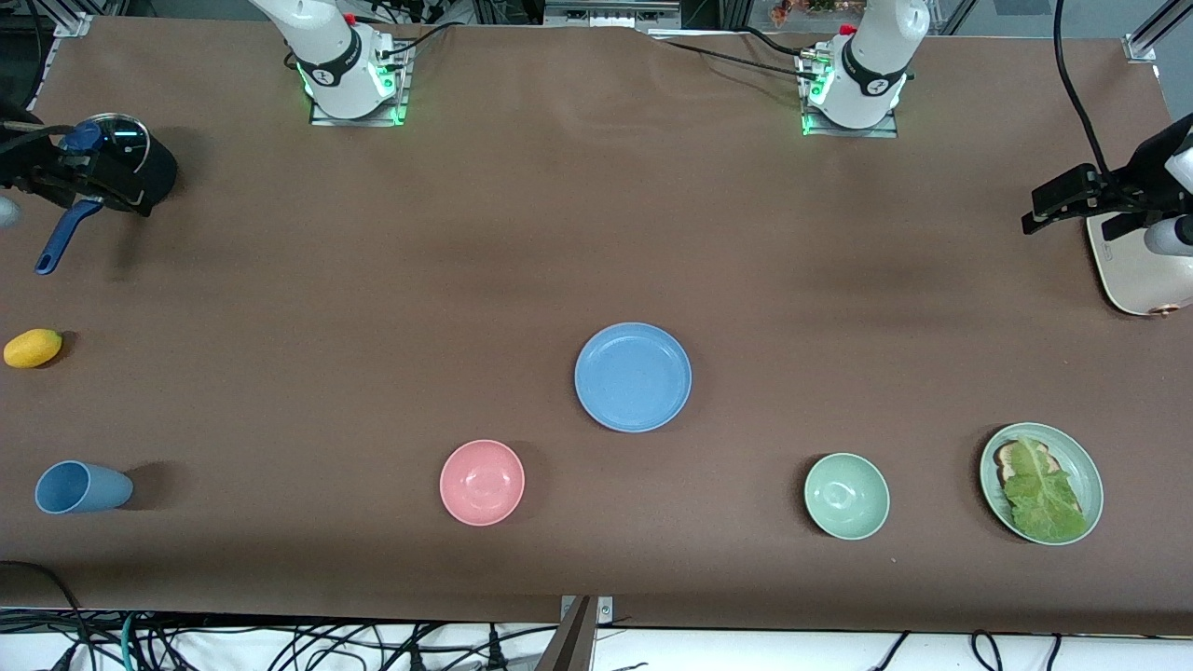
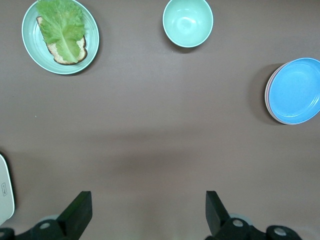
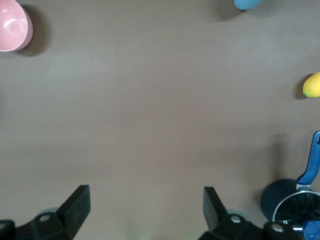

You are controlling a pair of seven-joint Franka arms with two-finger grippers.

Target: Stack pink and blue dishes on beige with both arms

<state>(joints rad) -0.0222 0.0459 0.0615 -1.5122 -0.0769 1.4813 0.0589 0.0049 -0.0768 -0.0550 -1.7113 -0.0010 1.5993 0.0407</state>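
Nearest the front camera runs a row of tableware that takes no part in the stacking: a blue cup (image 1: 82,487) lying on its side at the right arm's end, a small pink bowl (image 1: 482,482), a mint-green bowl (image 1: 846,496), and a green plate (image 1: 1089,466) carrying bread and lettuce at the left arm's end. Their spacing along the table edge leaves the middle of the table open for arm travel.

Farther from the camera, near the table centre, sits the blue plate (image 1: 633,376). In the left wrist view a thin pink edge and a paler edge show under its rim (image 2: 268,95), so the blue plate appears to rest on top of the pink plate and the beige plate. Judged from this, the stack is already built and the task looks complete or nearly so.

A yellow fruit (image 1: 33,348) lies at the right arm's end, farther again.

The right gripper (image 1: 89,182) hangs over a dark lidded pot with a blue handle (image 1: 65,238) at that end. Its fingers (image 3: 75,202) stand wide apart and hold nothing. The left gripper (image 1: 1062,200) hangs over a cream-coloured appliance (image 1: 1132,270) at the left arm's end, fingers (image 2: 77,210) likewise spread and empty. Both arms wait well apart from the stack, a posture consistent with a parked position clear of the dishes.
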